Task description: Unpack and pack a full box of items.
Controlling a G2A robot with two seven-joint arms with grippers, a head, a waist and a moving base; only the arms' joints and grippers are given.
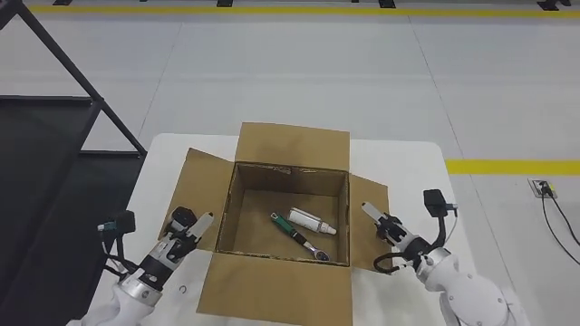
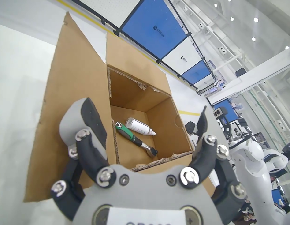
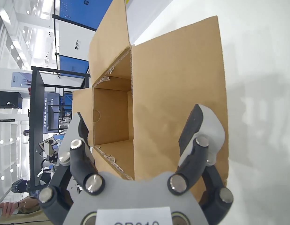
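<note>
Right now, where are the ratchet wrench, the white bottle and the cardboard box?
ratchet wrench (image 2: 135, 139): left wrist view, on its handle.
white bottle (image 2: 138, 127): left wrist view, on the middle of its body.
cardboard box (image 2: 133, 94): left wrist view, on its far inner wall.

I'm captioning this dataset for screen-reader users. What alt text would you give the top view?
An open cardboard box sits on a white table, flaps spread, holding a green-handled ratchet wrench and a white bottle. The left gripper and right gripper, both open, hover over its side flaps.
</note>
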